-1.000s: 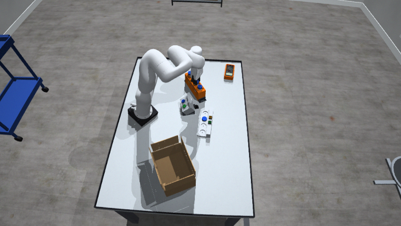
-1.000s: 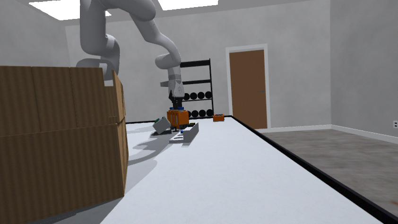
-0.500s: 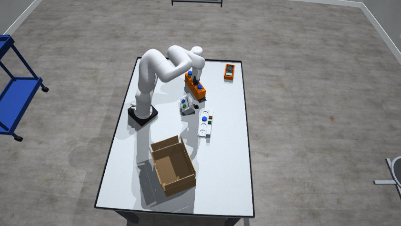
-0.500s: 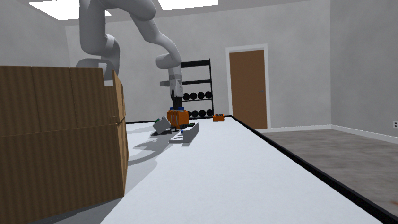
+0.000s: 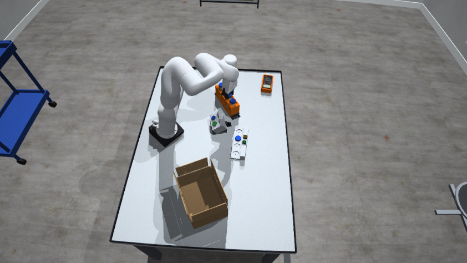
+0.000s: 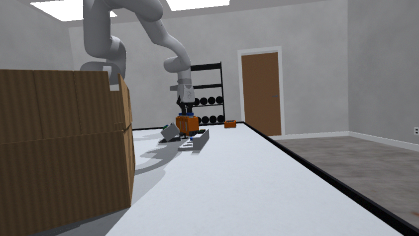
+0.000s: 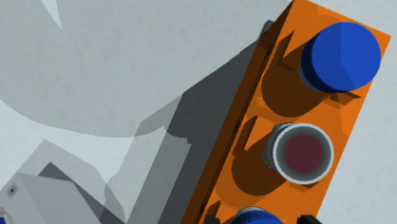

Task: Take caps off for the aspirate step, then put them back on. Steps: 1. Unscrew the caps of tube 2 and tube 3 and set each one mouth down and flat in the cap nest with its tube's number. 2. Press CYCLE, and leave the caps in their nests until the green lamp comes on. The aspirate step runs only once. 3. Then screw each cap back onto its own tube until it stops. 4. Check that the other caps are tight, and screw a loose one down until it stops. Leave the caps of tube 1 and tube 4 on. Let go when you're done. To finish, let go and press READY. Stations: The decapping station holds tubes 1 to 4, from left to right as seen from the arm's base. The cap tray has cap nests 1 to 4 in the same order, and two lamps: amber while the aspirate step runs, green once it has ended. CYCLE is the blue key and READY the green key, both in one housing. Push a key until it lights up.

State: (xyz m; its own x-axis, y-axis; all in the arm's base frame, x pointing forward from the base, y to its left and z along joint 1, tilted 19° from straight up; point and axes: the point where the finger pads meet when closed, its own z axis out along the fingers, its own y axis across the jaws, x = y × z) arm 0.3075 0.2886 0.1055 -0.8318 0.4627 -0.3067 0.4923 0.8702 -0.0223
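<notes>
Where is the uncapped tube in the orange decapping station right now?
In the wrist view the uncapped tube stands mid-right in the orange decapping station, between two blue-capped tubes.

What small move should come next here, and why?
Probably close the jaws on the blue screw cap beneath them and unscrew it: they stand open around it, the neighbouring grey tube is already uncapped, and only one blue cap sits in the white cap tray.

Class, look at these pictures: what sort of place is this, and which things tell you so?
Probably a lab or workshop room: a robot arm on a white table, an orange tube station with capped tubes, and a storage rack by the door.
</notes>
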